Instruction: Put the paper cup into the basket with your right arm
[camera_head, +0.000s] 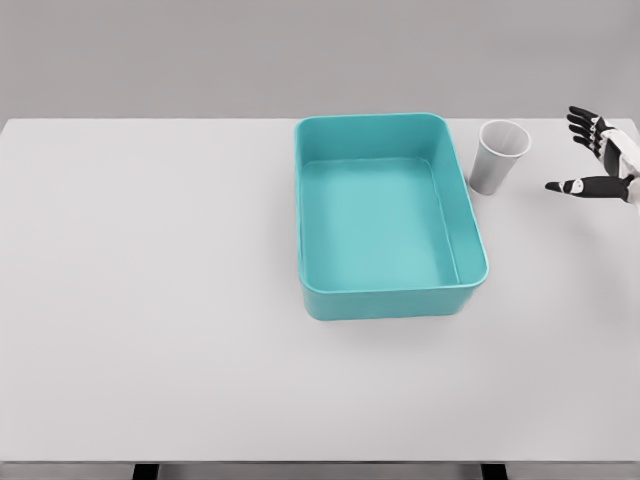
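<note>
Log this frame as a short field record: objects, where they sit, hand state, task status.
view: head view, one frame
surface: white table
basket: teal basket, nothing inside it, at table centre-right
cup: paper cup, upright, mouth open, just right of the basket near its far corner
cup contact: a narrow gap seems to separate it from the basket; not held
right hand: right hand at the right edge, fingers spread, apart from the cup
left arm: not in view
task status: cup not yet grasped, not in basket

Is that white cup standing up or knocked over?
Standing upright. The paper cup rests on its narrow base on the table, open rim facing up, just right of the basket.
</note>
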